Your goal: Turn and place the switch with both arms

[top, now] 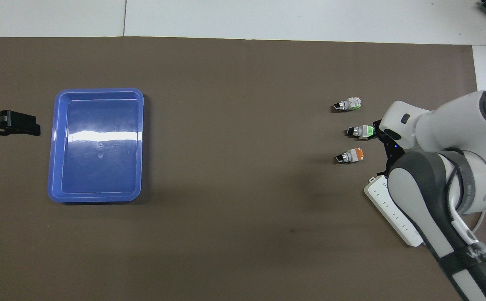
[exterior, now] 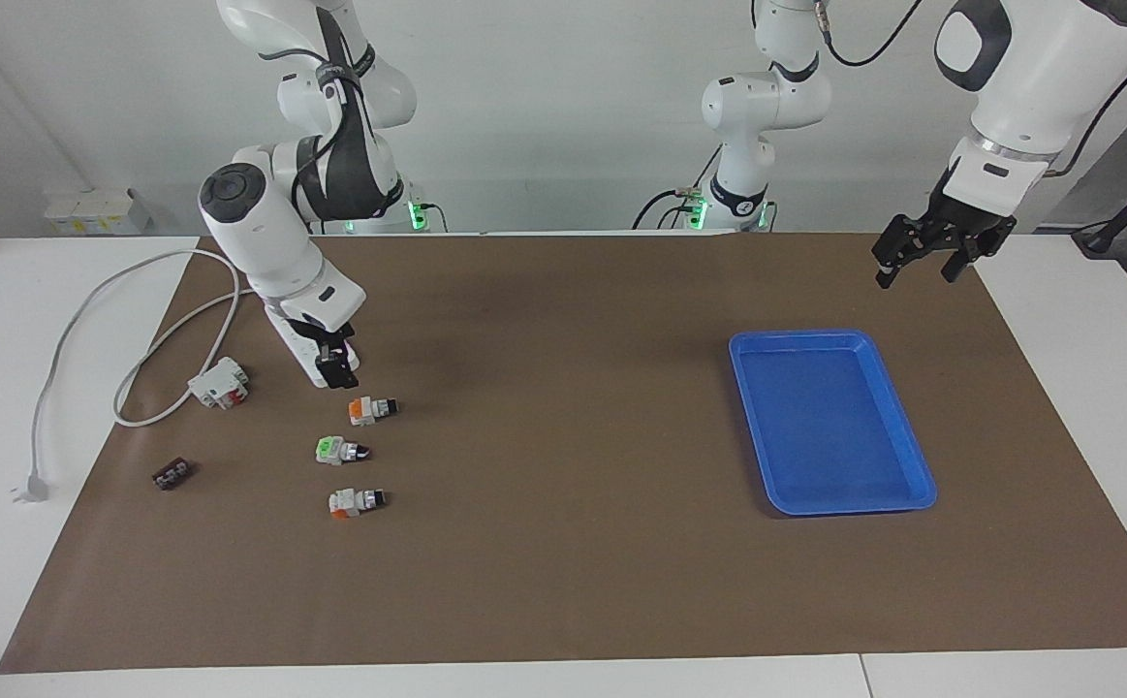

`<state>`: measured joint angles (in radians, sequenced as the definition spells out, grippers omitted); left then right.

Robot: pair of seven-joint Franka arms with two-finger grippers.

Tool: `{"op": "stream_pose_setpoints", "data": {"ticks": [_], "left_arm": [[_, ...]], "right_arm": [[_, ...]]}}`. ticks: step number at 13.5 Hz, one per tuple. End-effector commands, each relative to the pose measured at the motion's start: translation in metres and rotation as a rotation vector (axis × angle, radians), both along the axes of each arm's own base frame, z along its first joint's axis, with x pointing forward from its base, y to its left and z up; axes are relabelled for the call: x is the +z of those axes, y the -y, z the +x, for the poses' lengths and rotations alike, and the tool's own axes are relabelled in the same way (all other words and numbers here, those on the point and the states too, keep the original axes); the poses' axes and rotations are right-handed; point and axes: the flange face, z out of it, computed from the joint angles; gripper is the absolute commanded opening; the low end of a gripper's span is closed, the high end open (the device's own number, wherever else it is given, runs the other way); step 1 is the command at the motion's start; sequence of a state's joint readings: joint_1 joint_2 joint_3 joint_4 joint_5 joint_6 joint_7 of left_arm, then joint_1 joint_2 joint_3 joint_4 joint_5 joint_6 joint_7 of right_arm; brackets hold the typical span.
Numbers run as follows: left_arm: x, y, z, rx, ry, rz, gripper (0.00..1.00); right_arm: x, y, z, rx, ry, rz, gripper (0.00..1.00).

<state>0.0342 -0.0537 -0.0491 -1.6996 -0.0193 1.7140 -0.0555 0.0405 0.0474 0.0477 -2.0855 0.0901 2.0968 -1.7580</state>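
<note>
Jaws spread and empty on the left gripper [exterior: 929, 262]; the right gripper's [exterior: 334, 368], near the switches, can't be made out.

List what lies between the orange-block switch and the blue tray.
Nothing: both views show only bare brown mat between the switch and the tray. The other two switches lie farther from the robots, off that line.
</note>
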Motion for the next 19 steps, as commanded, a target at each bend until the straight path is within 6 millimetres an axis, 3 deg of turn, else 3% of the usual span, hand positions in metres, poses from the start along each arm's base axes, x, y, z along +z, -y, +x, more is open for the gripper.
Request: {"op": "stream_pose_setpoints", "data": {"ticks": [1,5,8,10,12,19], "left_arm": [[0.004,-0.002,-0.008,0.002,-0.005,0.011,1.0],[0.004,-0.002,-0.008,0.002,-0.004,0.011,1.0],[0.004,-0.002,-0.008,0.002,-0.005,0.011,1.0],[0.004,-0.002,-0.008,0.002,-0.004,0.011,1.0],[0.004,-0.002,-0.008,0.002,-0.004,0.011,1.0],[0.004,-0.002,-0.008,0.002,-0.005,0.011,1.0]], "right_arm": [[-0.017,0.001,-0.005,0.063,0.003,0.017,1.0],[-0.046,0.003,-0.006,0.124,0.048,0.016,1.0],[-0.064,0.004,-0.016,0.075,0.038,0.042,1.0],[-0.07,0.004,-0.019,0.083,0.053,0.038,1.0],[-0.073,-0.012,-0.021,0.138,0.074,0.037,1.0],[-0.092,-0.001,-0.011,0.128,0.101,0.033,1.0]]}}
